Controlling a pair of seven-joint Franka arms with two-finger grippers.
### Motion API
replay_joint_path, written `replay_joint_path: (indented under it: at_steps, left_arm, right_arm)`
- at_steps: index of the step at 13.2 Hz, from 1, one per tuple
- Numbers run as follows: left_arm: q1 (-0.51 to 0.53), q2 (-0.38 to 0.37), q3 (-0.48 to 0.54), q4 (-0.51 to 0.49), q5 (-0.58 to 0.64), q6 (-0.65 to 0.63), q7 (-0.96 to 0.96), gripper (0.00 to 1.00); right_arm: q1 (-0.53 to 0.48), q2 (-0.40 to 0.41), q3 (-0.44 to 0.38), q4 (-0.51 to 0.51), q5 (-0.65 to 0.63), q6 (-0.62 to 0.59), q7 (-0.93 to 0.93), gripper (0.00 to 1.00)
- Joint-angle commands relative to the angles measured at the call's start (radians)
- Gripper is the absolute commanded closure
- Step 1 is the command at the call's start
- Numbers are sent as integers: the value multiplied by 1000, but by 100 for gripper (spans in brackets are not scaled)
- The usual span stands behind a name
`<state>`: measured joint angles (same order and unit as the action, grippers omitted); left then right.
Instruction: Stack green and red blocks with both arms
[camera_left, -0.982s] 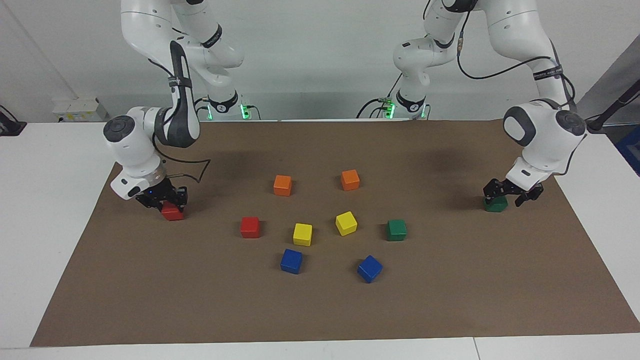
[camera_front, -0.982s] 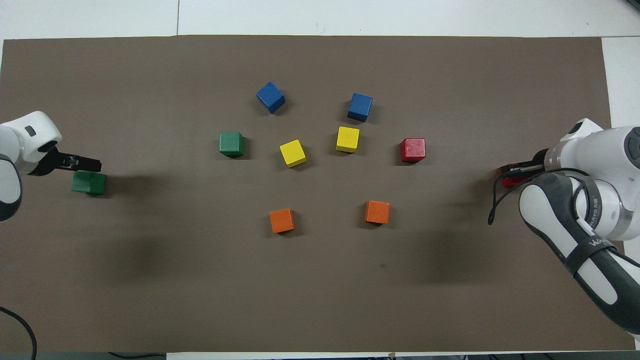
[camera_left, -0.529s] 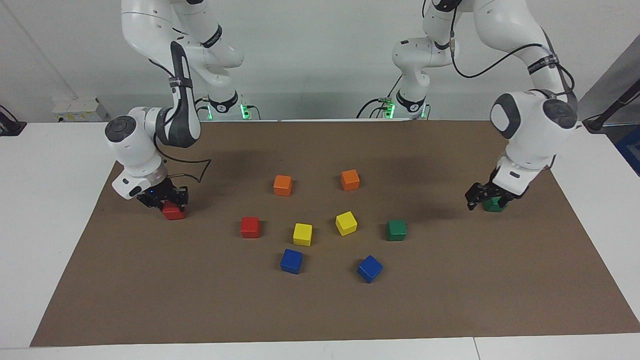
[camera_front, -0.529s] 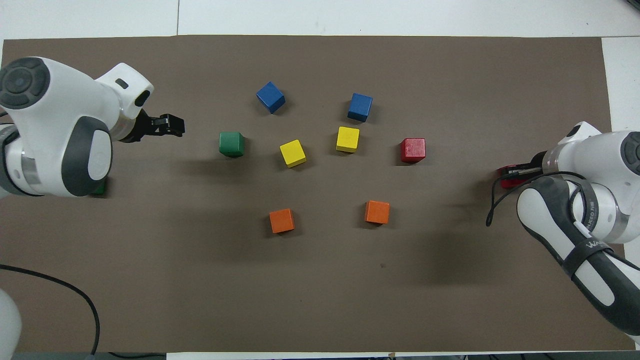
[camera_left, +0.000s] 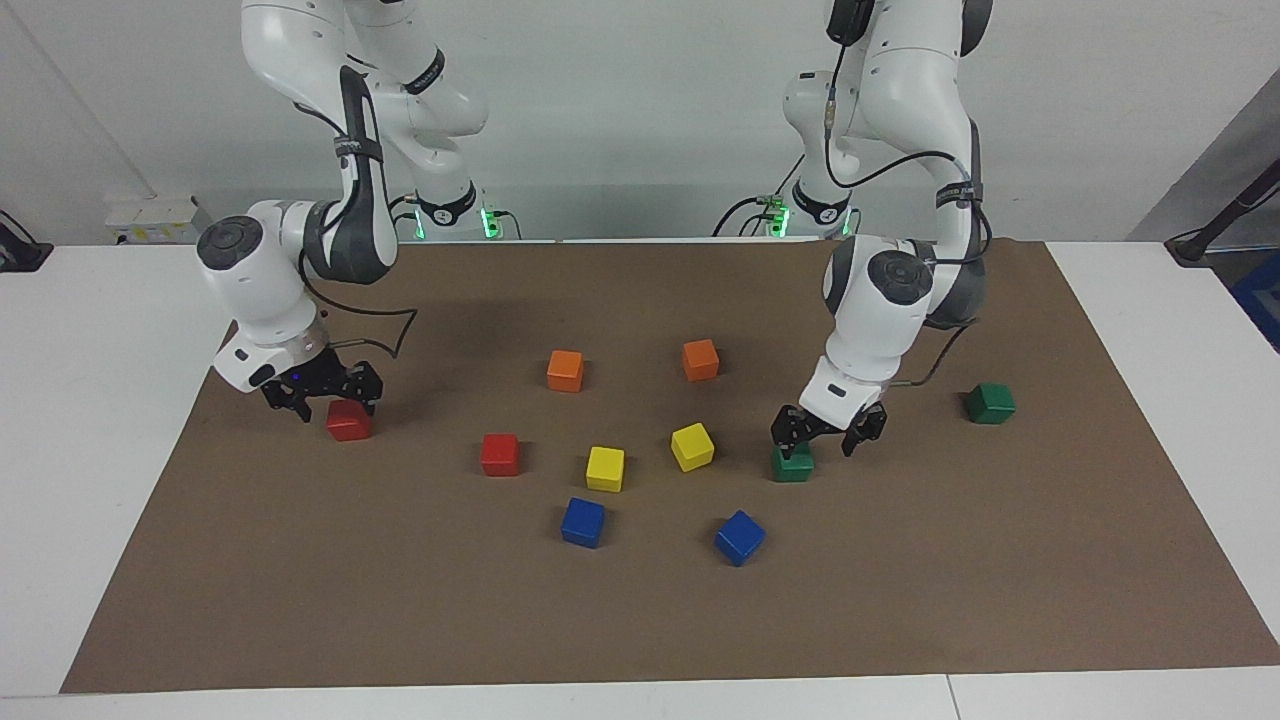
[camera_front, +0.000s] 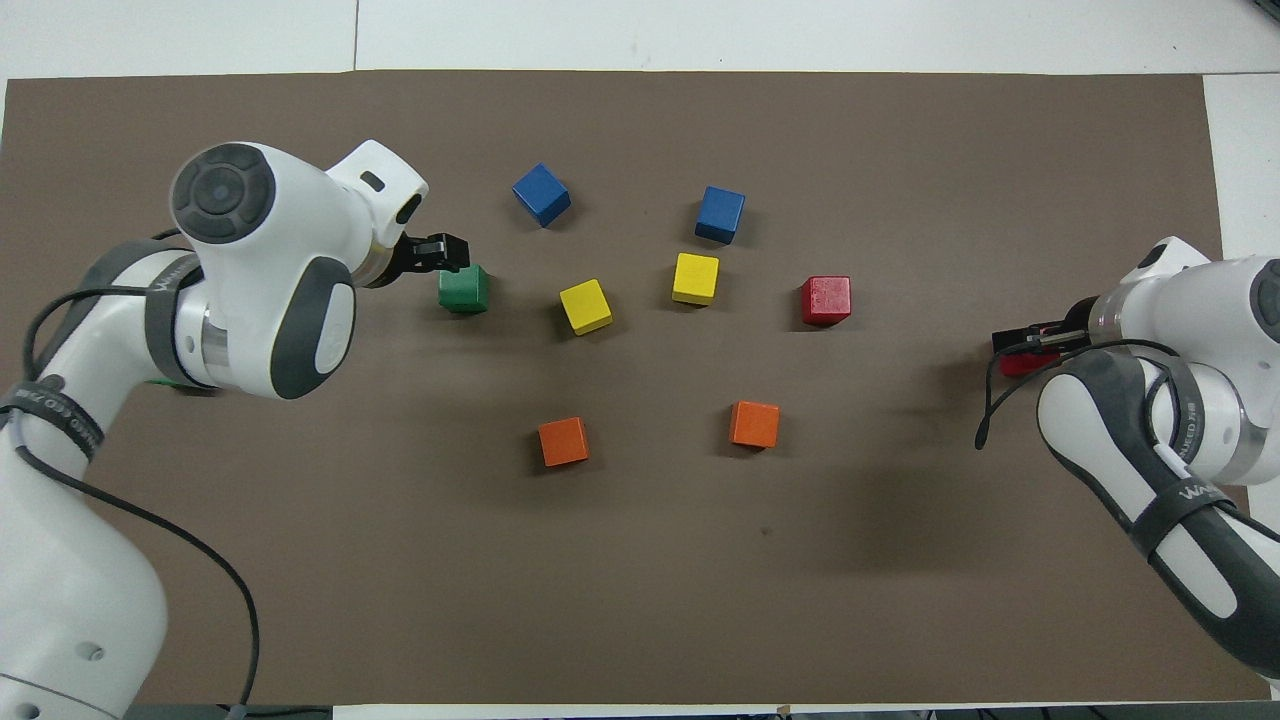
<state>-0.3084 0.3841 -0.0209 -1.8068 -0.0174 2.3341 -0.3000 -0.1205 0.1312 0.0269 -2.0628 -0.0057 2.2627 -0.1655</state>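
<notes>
My left gripper (camera_left: 826, 434) is open and hangs just over a green block (camera_left: 792, 464) beside the yellow blocks; the gripper (camera_front: 440, 252) and that block (camera_front: 464, 288) also show in the overhead view. The second green block (camera_left: 990, 403) lies alone on the mat at the left arm's end, mostly hidden under my left arm in the overhead view. My right gripper (camera_left: 322, 395) is open just above a red block (camera_left: 348, 421) at the right arm's end; the gripper (camera_front: 1030, 338) and block (camera_front: 1018, 364) also show from overhead. The second red block (camera_left: 500, 454) (camera_front: 826, 301) rests beside the yellow blocks.
Two orange blocks (camera_left: 565, 370) (camera_left: 700, 360) lie nearer to the robots. Two yellow blocks (camera_left: 605, 468) (camera_left: 692, 446) sit in the middle between the red and green ones. Two blue blocks (camera_left: 583, 522) (camera_left: 739, 537) lie farther out. All rest on a brown mat (camera_left: 900, 600).
My left arm has swung from the green block at its end of the table to over the green block by the yellow ones. My right gripper has risen slightly off its red block.
</notes>
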Motion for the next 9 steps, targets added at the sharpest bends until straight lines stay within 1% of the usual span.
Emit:
replay_joint_path:
  at_steps: [1,3,6,8,9]
  left_arm:
    - [-32,41,19,27,5,28,-7,0]
    - [-32,65,19,20,7,74,-10,0]
    - [-34,67,19,-3,8,94,-10,0]
    - [-46,64,19,-35,14,123,-11,0]
    - [-52,59,19,-52,25,132,-11,34]
  right_arm:
    - [43,37,45,156,4,-106,127,0]
    - [109,57,44,202,-13,-98,228,0]
    - [218,142,44,294,-13,-75,380,1]
    - [287,179,44,308,-13,-46,460,1]
    - [295,189,44,306,-14,-39,469,1]
